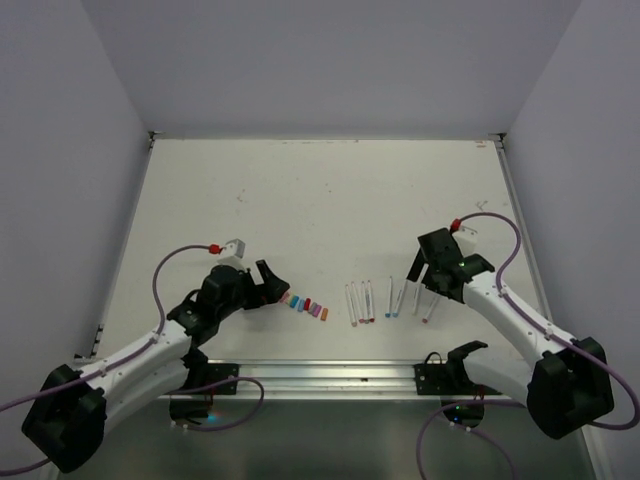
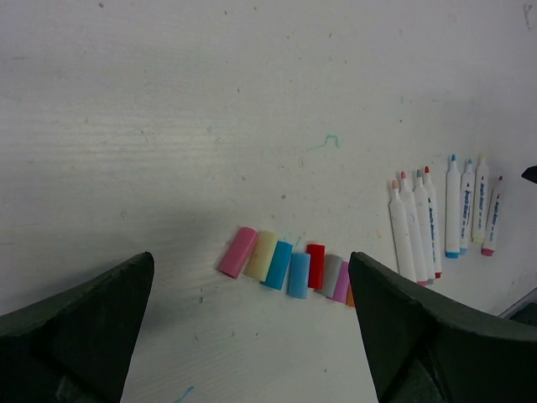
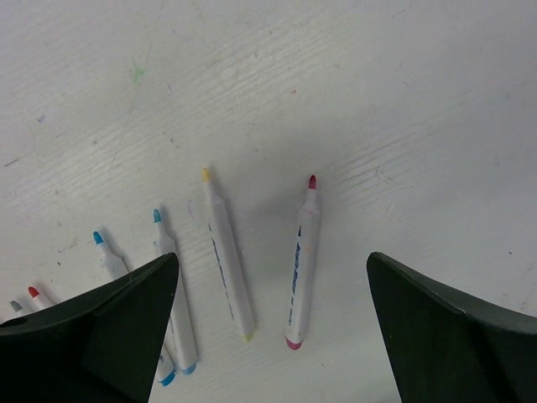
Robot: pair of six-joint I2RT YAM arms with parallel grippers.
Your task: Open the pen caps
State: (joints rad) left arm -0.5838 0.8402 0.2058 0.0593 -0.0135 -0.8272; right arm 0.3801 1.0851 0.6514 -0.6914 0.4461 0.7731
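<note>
We are counting eight pen caps (image 2: pixel 299 274) lying side by side in one short row on the white desk (image 1: pixel 320 200), just in front of the left jaws. The last cap, an orange one, is peeking out from behind a finger (image 2: pixel 419 336). We are counting eight pens (image 3: pixel 230 269) too, all showing bare tips. Four are lying close together in the middle, and four are spread a bit wider by the right jaws. A small gap is showing between the row of caps and the nearest pen. Both pairs of jaws are standing wide apart and holding nothing. Everything is sitting near the front edge of the desk, close to the metal rail (image 1: pixel 320 375). Grey walls (image 1: pixel 320 60) are standing on the left, right and far sides. A big stretch of desk is lying between the pens and the far wall.
</note>
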